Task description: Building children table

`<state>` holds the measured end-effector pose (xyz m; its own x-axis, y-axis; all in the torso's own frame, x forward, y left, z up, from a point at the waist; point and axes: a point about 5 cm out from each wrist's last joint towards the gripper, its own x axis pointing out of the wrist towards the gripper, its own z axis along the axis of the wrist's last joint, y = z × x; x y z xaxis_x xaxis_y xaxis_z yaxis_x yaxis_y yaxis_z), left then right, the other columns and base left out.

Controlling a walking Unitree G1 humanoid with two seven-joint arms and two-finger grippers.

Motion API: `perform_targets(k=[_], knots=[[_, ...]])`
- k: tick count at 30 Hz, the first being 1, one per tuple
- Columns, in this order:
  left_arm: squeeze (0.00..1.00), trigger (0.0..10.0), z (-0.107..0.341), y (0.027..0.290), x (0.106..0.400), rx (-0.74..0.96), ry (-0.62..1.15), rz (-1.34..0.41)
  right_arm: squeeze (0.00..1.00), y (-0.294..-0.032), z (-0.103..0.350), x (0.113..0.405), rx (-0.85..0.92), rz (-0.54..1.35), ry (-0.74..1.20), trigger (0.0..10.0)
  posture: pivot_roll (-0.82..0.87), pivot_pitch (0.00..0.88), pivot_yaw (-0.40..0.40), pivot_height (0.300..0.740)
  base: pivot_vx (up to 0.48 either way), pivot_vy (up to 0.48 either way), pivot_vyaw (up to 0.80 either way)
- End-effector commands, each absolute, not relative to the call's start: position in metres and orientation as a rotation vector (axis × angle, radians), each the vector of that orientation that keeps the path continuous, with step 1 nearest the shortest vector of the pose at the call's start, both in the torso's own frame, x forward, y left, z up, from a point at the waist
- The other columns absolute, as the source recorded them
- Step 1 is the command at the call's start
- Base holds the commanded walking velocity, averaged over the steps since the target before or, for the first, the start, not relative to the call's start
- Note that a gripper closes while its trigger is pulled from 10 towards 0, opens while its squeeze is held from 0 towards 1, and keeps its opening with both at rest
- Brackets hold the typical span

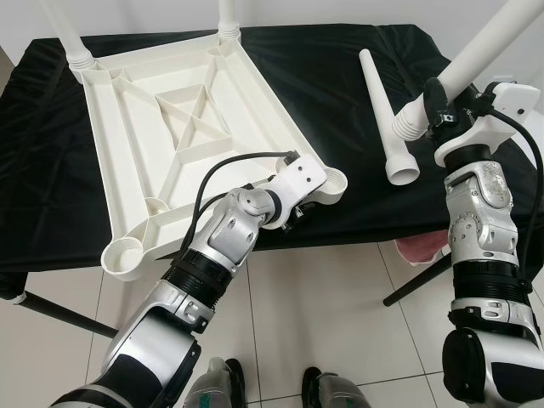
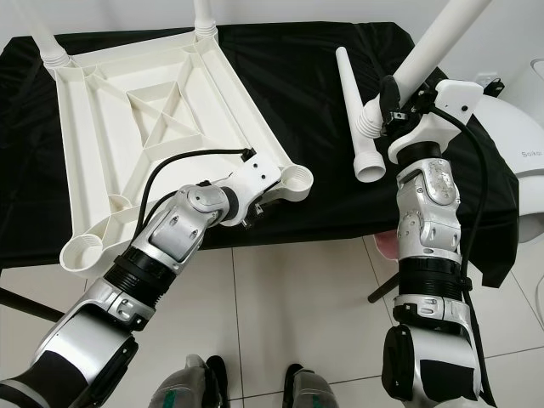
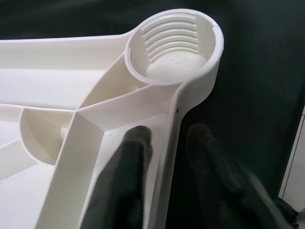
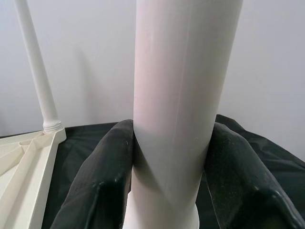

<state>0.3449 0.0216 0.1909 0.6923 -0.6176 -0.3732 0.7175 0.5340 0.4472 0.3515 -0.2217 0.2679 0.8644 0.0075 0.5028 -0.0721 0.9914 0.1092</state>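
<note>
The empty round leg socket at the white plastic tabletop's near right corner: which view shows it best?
The left wrist view: the empty round leg socket is seen close up, its ribbed inside visible, with the left gripper astride the tabletop's rim beside it. Both eye views show it small, partly behind the left wrist.

Held leg (image 1: 476,59) top cut off.

Bare black cloth (image 1: 323,93) lies open between tabletop (image 1: 178,136) and loose leg (image 1: 382,115).
</note>
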Motion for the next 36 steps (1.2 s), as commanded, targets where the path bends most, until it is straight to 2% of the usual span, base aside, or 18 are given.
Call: perform_targets(k=[1, 2, 19, 20, 22, 23, 27, 36], knots=[[0.0, 2.6, 0.193, 0.021, 0.347, 0.635, 0.145, -0.739, 0.0, -0.225, 0.268, 0.349, 0.121, 0.038, -0.531, 10.0, -0.1, 0.158, 0.024, 0.74, 0.0, 0.0, 0.0], [0.0, 0.0, 0.193, 0.022, 0.346, 0.636, 0.144, -0.752, 0.0, -0.226, 0.268, 0.349, 0.122, 0.037, -0.53, 10.0, -0.1, 0.158, 0.024, 0.74, 0.0, 0.0, 0.0], [0.0, 0.0, 0.181, 0.046, 0.333, 0.772, 0.146, -0.902, 0.0, -0.228, 0.27, 0.35, 0.113, 0.035, -0.531, 10.0, -0.1, 0.173, 0.024, 0.74, 0.0, 0.0, 0.0], [0.0, 0.7, 0.178, 0.05, 0.33, 0.791, 0.149, -0.918, 0.0, -0.228, 0.27, 0.35, 0.112, 0.034, -0.532, 10.0, -0.09, 0.175, 0.025, 0.74, 0.0, 0.0, 0.0], [0.0, 0.5, 0.175, 0.053, 0.329, 0.806, 0.153, -0.928, 0.0, -0.229, 0.27, 0.35, 0.112, 0.034, -0.533, 10.0, -0.09, 0.175, 0.025, 0.74, 0.0, 0.0, 0.0], [0.0, 0.8, 0.174, 0.056, 0.328, 0.813, 0.155, -0.931, 0.0, -0.229, 0.27, 0.35, 0.112, 0.034, -0.533, 10.0, -0.09, 0.175, 0.025, 0.74, 0.0, 0.0, 0.0], [0.0, 0.0, 0.173, 0.059, 0.329, 0.805, 0.161, -0.914, 0.0, -0.228, 0.27, 0.35, 0.113, 0.034, -0.533, 10.0, -0.09, 0.178, 0.026, 0.74, 0.0, 0.0, 0.0], [0.0, 0.0, 0.171, 0.061, 0.323, 0.823, 0.148, -0.948, 0.0, -0.228, 0.271, 0.35, 0.111, 0.036, -0.534, 10.0, -0.09, 0.181, 0.023, 0.74, 0.0, 0.0, 0.0]])
